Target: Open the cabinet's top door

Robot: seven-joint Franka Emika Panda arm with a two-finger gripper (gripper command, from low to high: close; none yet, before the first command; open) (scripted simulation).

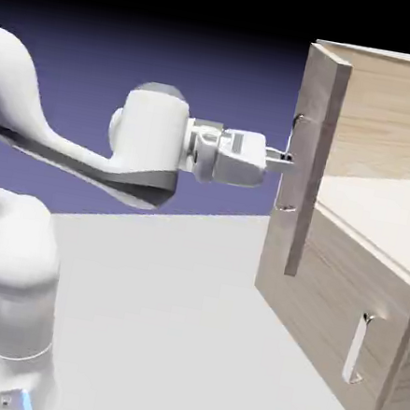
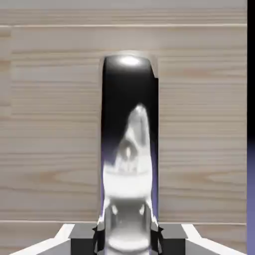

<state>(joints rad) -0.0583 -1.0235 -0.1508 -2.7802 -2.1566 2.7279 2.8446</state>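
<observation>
Top door (image 1: pixel 309 161), large upper light-wood panel, swung partway open; my tool (image 1: pixel 286 161) clamped on its long silver bar handle (image 2: pixel 128 164); more pulling left.

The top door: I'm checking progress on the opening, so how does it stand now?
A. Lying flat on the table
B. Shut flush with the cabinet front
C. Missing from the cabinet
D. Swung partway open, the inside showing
D: in the exterior view the top door stands swung out from the cabinet, edge toward the camera, with the inside shelf exposed and the pincer at its handle.
</observation>
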